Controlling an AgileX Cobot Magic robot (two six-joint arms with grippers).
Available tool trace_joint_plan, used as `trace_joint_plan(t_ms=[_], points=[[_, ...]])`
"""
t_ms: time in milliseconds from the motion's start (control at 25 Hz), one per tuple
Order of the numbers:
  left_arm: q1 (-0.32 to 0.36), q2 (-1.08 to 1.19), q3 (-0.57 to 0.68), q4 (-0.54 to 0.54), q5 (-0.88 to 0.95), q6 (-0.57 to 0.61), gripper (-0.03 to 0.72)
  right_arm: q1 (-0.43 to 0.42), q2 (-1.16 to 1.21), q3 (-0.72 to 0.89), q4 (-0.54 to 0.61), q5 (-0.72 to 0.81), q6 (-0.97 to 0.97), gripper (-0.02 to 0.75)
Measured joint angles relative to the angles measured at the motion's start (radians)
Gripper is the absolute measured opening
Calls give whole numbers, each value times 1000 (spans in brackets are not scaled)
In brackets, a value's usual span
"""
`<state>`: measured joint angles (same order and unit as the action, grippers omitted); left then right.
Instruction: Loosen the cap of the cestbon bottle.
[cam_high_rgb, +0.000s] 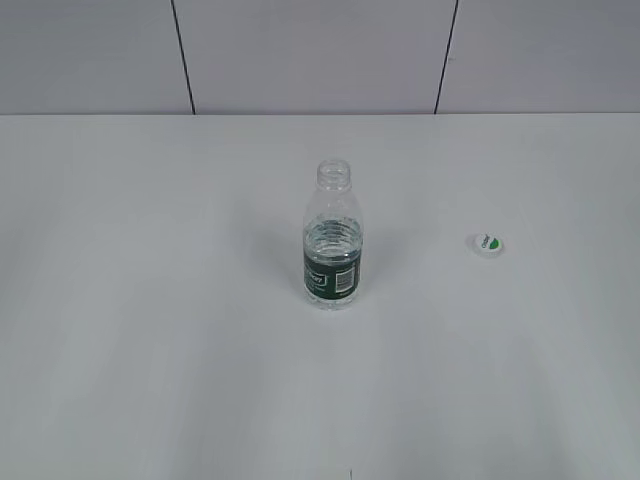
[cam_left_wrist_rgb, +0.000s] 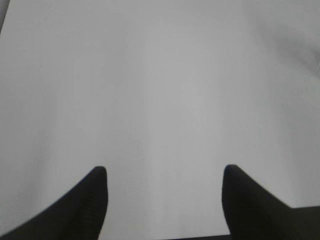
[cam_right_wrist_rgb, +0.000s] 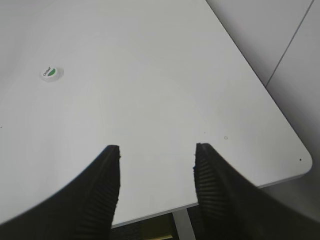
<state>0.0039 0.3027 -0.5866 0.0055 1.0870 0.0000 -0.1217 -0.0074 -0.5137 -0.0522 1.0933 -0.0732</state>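
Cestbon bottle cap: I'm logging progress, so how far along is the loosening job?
It looks finished, even overdone: the cestbon bottle stands upright with its neck open, and the cap lies on the table to its right, apart from it. Nothing is in hand: the left pincer and right pincer are open and empty. Nothing seems left.

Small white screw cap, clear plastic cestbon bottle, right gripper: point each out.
Small white screw cap (cam_high_rgb: 485, 243), exterior view, on its green-marked top.
Clear plastic cestbon bottle (cam_high_rgb: 332, 273), exterior view, on its dark green label.
Right gripper (cam_right_wrist_rgb: 157, 148), right wrist view, midway between the fingertips.
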Motion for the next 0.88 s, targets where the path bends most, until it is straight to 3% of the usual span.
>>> trace_joint_plan(t_ms=[360, 880], points=[[0, -290, 58, 1, -12, 0, 446, 0, 0, 0, 0, 0, 0, 373], [0, -309, 58, 3, -17, 0, 446, 0, 0, 0, -1, -1, 0, 373]])
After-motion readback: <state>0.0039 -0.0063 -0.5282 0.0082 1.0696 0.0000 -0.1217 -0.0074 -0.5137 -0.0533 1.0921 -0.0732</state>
